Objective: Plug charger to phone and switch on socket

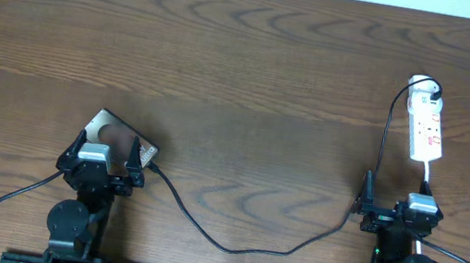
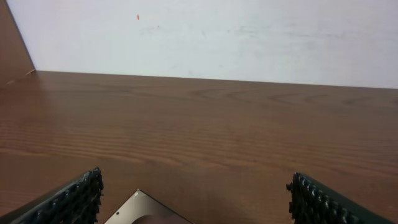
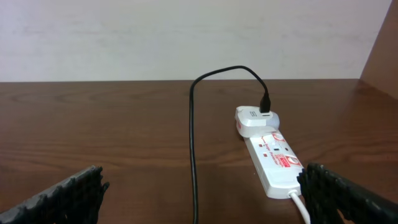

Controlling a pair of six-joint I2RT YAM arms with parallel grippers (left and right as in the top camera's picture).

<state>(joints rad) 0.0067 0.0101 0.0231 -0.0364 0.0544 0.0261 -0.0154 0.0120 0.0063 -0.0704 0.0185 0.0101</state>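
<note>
The phone [image 1: 112, 130] lies at the front left of the table, partly under my left gripper [image 1: 106, 161]; its corner shows in the left wrist view [image 2: 140, 208]. The charger cable [image 1: 236, 247] runs from the phone's right end across the front, up to the white plug [image 1: 422, 85] at the far end of the socket [image 1: 427, 130]. The cable [image 3: 192, 155] and socket [image 3: 275, 162] show in the right wrist view. My left gripper [image 2: 194, 208] is open and empty above the phone. My right gripper [image 3: 205, 199] is open and empty, just in front of the socket.
The socket's white cord [image 1: 421, 239] runs toward the front past my right gripper [image 1: 396, 212]. A pale wall [image 2: 205, 37] stands behind the table's far edge. Bare wooden tabletop [image 1: 252, 78] lies between the two arms.
</note>
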